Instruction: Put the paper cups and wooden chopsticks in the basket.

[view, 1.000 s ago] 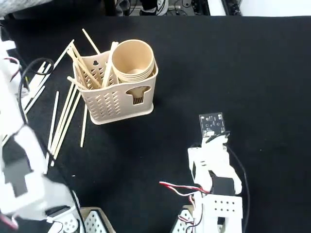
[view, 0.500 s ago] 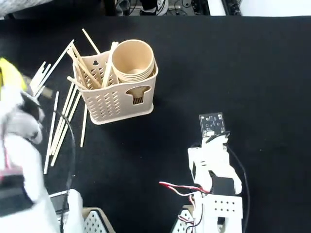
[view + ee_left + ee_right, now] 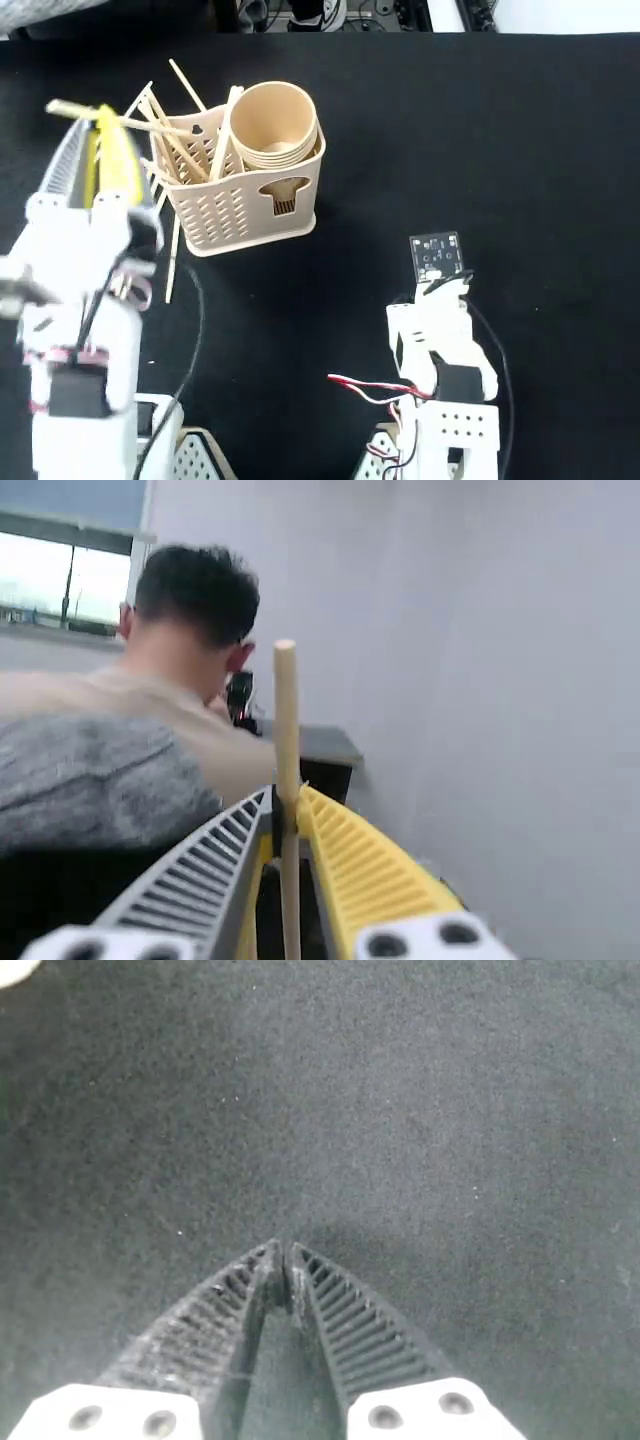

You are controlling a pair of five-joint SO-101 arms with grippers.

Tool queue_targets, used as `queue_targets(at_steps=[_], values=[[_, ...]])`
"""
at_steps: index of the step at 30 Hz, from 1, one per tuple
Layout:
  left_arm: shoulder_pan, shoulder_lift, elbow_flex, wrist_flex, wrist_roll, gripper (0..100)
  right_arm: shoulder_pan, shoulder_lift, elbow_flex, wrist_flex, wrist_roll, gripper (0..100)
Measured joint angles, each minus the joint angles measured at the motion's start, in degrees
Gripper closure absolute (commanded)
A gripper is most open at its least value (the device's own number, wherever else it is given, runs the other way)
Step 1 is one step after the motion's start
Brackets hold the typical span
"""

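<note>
- Right claw (image 3: 285, 1260), near the bench's (image 3: 500, 140) front edge, is closed on nothing, parked clear of the work.
- Left claw (image 3: 97, 118), by the left edge, pinches one wooden chopstick (image 3: 150, 124) crosswise, raised beside the basket (image 3: 245, 205), likely for dropping in.
- Its arm hides most loose chopsticks (image 3: 172, 262); their count is unclear.
- The basket, toward the far-left corner, holds stacked paper cups (image 3: 273, 125) and leaning sticks (image 3: 178, 150).

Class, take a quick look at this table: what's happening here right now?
The left gripper is shut on a wooden chopstick, holding it in the air beside the basket. The basket already has a stack of paper cups and several sticks standing in it. At least one stray chopstick lies on the table next to it. The right gripper is shut on nothing.
</note>
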Motion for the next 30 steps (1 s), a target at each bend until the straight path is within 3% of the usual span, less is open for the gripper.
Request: queue_targets(at_steps=[3, 8, 13, 20, 24, 30], values=[[0.00, 8.18, 0.00, -1.32, 0.00, 96, 0.00, 0.00, 0.00, 0.00, 0.00, 98.6], [0.09, 18.29, -3.52, 3.78, -2.46, 78, 0.00, 0.00, 0.00, 0.00, 0.00, 98.6], [0.53, 23.03, -15.12, 19.96, 0.53, 77, 0.00, 0.00, 0.00, 0.00, 0.00, 98.6], [0.09, 26.90, -40.53, 49.76, 1.05, 77, 0.00, 0.00, 0.00, 0.00, 0.00, 98.6], [-6.68, 34.11, -52.22, 65.32, -2.64, 77, 0.00, 0.00, 0.00, 0.00, 0.00, 98.6], [-21.10, 54.07, -55.12, 70.07, -8.62, 77, 0.00, 0.00, 0.00, 0.00, 0.00, 98.6]])
